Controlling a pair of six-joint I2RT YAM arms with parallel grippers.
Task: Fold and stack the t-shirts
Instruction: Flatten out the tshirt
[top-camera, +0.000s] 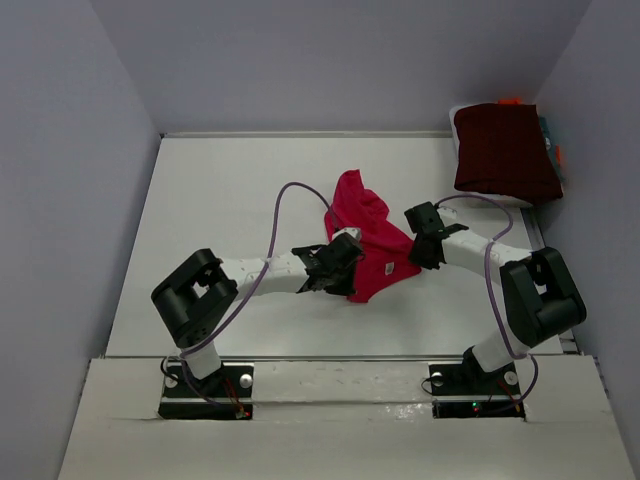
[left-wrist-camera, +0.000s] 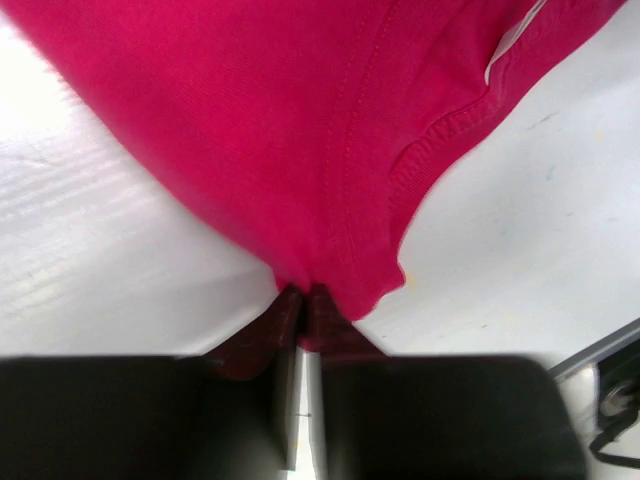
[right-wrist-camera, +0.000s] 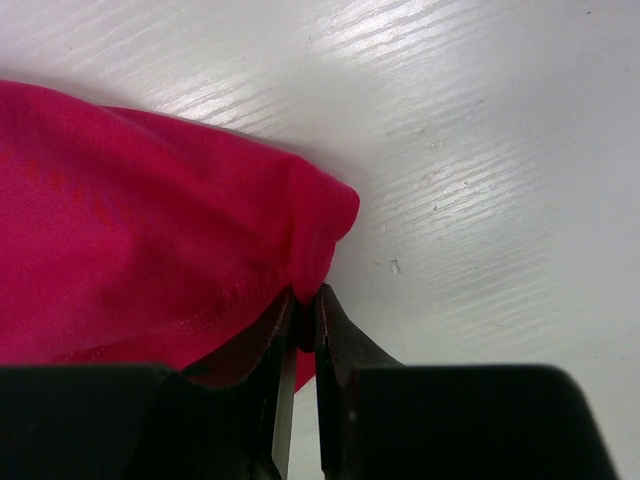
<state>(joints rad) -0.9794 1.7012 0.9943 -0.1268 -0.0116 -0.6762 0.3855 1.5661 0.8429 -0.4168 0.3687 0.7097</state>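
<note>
The step in hand looks like the pick-up that precedes spreading: the crimson-pink t-shirt (top-camera: 365, 235) lies crumpled at the middle of the counter (top-camera: 220, 220), and both arms have it by its near edge. The left jaws are pinched shut on a corner of the cloth beside a stitched hem (left-wrist-camera: 400, 185), and the right jaws are closed on a small bunched fold at the shirt's other side. The next move probably calls for lifting and drawing the two grips apart evenly so the shirt opens flat before any fold, without cloth slipping from either thin pinch. The top view alone shows the dark maroon t-shirt (top-camera: 505, 150) folded at the far right corner, well apart, where the stack would likely go. Only the wrist views confirm that cloth actually sits between each pair of jaws, and the left one shows a white label (left-wrist-camera: 510, 45).
</note>
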